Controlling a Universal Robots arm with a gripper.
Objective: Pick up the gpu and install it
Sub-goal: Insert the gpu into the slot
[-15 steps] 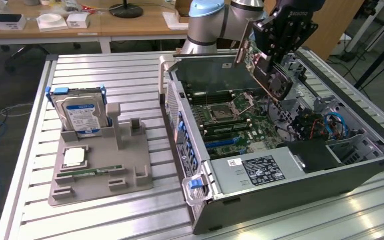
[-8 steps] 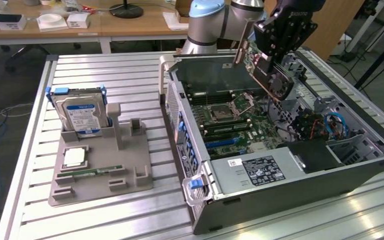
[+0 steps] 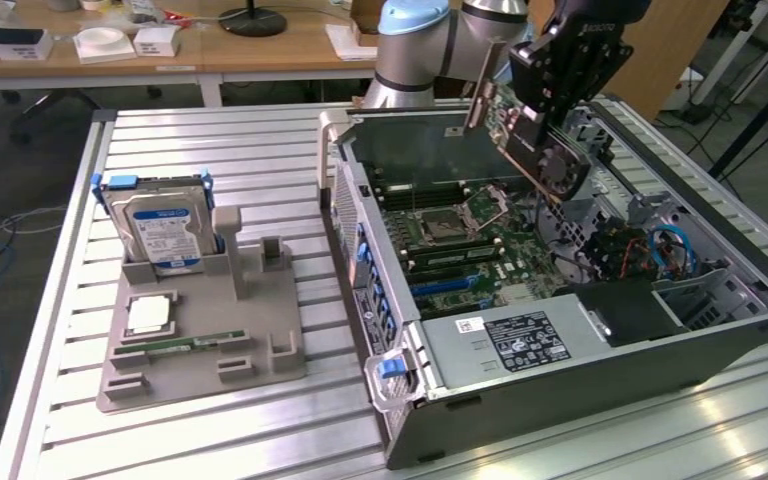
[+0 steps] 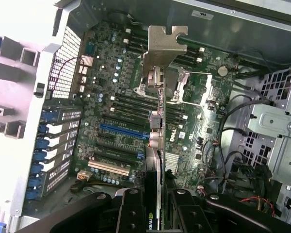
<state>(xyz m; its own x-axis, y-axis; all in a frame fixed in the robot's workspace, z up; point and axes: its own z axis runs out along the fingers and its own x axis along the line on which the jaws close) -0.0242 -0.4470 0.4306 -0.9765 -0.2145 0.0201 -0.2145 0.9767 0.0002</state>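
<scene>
1. Slatted metal table (image 3: 224, 150) in a lab room, with desks along the far side. An open case (image 3: 598, 400) lies on its side on the exterior view's right. A grey holder (image 3: 197, 370) with a hard drive (image 3: 157, 235) stands on that view's left.
2. The gripper (image 4: 157, 213) has its jaws partly closed and clamped on the gpu (image 4: 157, 121). One finger presses each face of the card at the cooler end. The silver bracket (image 4: 167, 46) is at the end farthest from the fingers.
3. The gpu hangs in the air over the far part of the case, above the motherboard (image 4: 111, 97) and clear of it. In the exterior view the card is tilted, not level.
4. I judge the step in hand to be carrying the card over the board toward a slot.
   - In the wrist view the card's edge seems to run across the blue slot (image 4: 121, 132) rather than along it, so lining it up is likely the main concern.
   - The card's contact edge should sit square over the slot, with the bracket toward the case's slotted rear wall.
   - The cables on the right of the board could snag, so the card should stay clear of them.
   - The grip should be firm but not crush the cooler.
5. The arm rises from the far edge of the table behind the case. Its wrist bends over the case's far wall, and the gripper points almost straight down.
</scene>
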